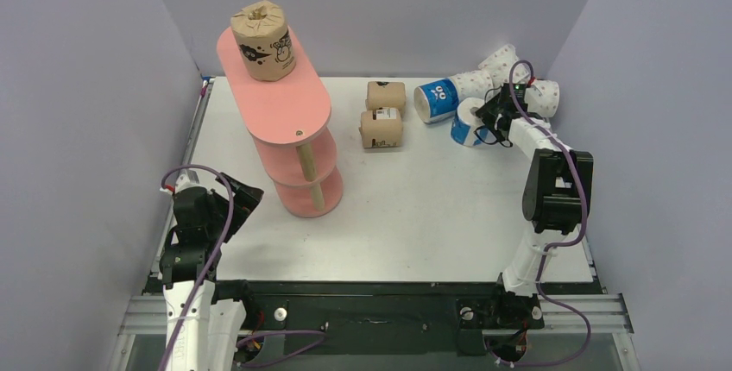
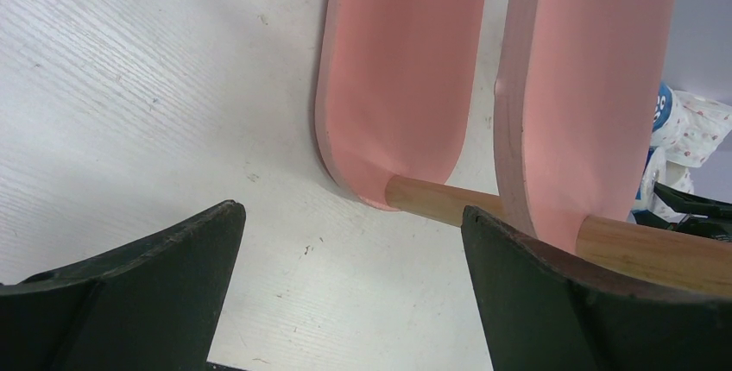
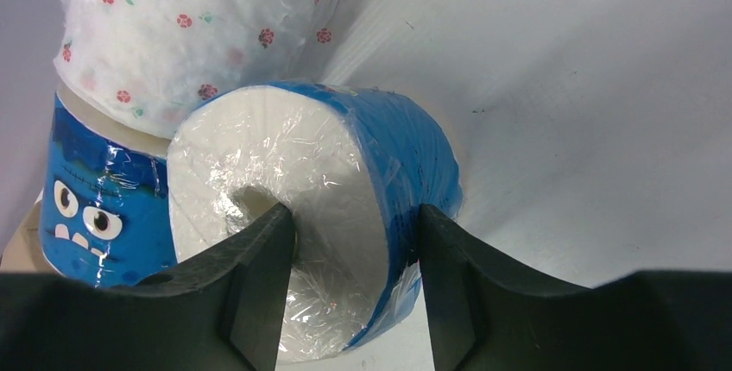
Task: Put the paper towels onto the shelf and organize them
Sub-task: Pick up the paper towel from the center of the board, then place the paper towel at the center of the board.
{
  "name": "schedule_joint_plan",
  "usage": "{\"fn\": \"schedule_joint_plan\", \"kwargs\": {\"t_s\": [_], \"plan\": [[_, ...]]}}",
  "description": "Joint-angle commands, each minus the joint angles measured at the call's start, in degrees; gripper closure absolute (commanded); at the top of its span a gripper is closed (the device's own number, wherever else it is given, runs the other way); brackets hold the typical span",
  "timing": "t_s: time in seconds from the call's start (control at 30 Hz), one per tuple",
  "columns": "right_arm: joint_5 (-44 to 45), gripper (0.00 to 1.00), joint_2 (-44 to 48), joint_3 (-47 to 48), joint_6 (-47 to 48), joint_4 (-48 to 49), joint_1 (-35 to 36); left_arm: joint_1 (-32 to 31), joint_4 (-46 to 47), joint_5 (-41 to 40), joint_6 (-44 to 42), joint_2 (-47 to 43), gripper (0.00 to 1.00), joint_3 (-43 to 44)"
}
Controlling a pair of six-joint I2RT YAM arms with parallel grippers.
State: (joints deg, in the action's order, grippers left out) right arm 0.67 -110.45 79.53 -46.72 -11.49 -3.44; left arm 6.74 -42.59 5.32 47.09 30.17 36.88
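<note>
The pink shelf [image 1: 285, 105] stands at the left with one brown paper towel roll [image 1: 263, 40] upright on its top board. Two brown rolls [image 1: 385, 95] [image 1: 381, 128] lie on the table. At the far right a blue roll [image 1: 436, 99] and white pink-dotted rolls [image 1: 501, 65] lie in a cluster. My right gripper [image 1: 488, 121] [image 3: 356, 242] is shut on another blue roll [image 3: 311, 164], which stands on end on the table: one finger in its core, the other against its blue wall. My left gripper [image 1: 237, 198] [image 2: 354, 250] stands open and empty near the shelf's lowest board [image 2: 397, 69].
A blue roll with a monster face [image 3: 104, 190] and a dotted white roll [image 3: 198, 26] press against the gripped roll. Grey walls close in the table on three sides. A wooden post [image 2: 432, 201] of the shelf lies just ahead of my left fingers.
</note>
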Motion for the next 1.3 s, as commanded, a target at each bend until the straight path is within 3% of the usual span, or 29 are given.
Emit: {"fn": "schedule_joint_plan", "kwargs": {"t_s": [0.0, 0.27, 0.47, 0.67, 0.8, 1.0, 1.27], "plan": [[1.3, 0.60, 2.4, -0.9, 0.1, -0.6, 0.7, 0.4, 3.1, 0.9, -0.9, -0.1, 0.04, 0.6], [4.8, 0.64, 18.9, -9.3, -3.2, 0.5, 2.8, 0.4, 3.1, 2.1, -0.4, -0.5, 0.04, 1.3], [9.1, 0.64, 35.7, -16.4, -0.9, -1.9, 13.7, 0.3, 4.7, 5.6, 1.4, -1.6, 0.04, -0.6], [12.4, 0.64, 45.2, -20.6, 6.1, -9.0, 27.1, 0.4, 4.8, 7.1, 2.1, -3.1, 0.04, -1.9], [13.8, 0.64, 47.5, -22.3, 11.4, -15.0, 36.6, 0.3, 4.3, 7.1, 2.4, -3.8, 0.04, -2.0], [7.3, 0.62, 47.0, -27.1, 18.5, -18.5, 49.3, 0.3, 6.4, 7.3, 4.6, -5.0, 0.03, -4.2], [1.6, 0.62, 43.4, -33.2, 20.1, -14.0, 54.4, 0.3, 7.7, 7.7, 4.8, -4.6, 0.03, -5.5]]}}
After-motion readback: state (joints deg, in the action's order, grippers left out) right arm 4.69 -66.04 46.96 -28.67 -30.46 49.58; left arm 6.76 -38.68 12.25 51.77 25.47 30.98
